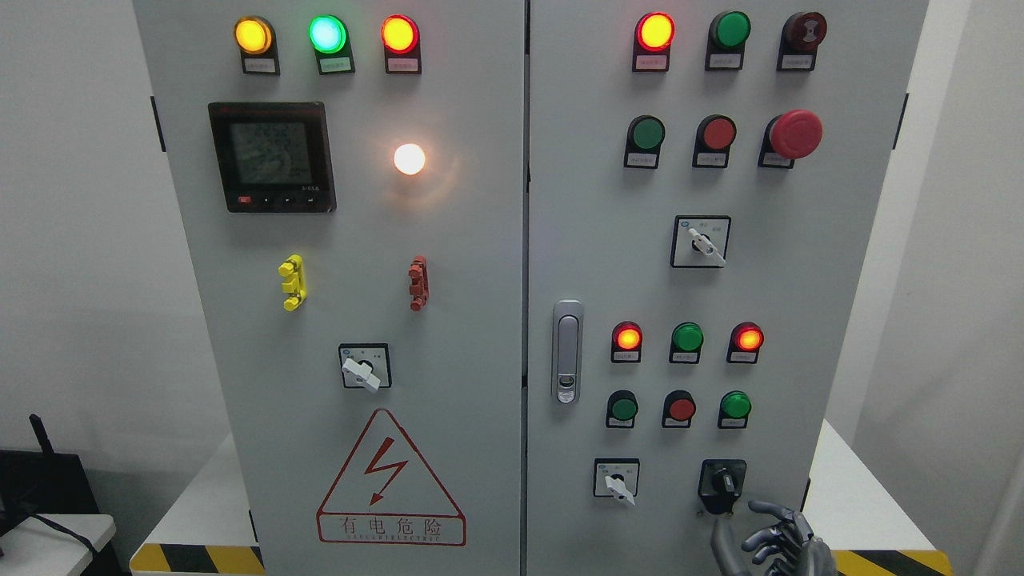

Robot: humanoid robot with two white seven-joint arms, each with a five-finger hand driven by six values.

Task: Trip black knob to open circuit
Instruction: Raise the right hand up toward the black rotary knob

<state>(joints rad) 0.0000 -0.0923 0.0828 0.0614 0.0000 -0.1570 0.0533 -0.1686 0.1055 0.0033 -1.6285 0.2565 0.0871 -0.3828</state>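
Black knob (723,482) sits low on the right door of the cabinet (480,240), bottom row, right of a white selector switch (617,481). Right hand (772,544) is just below and right of the knob, fingers loosely curled, holding nothing, not touching it as far as I can tell. Left hand not visible.

Risks: hand comes in from below at an angle, so fingers may slip off the small handle or only brush it. Reaching too high could bump the green button (735,406) above. Overshooting left could turn the white selector switch instead.
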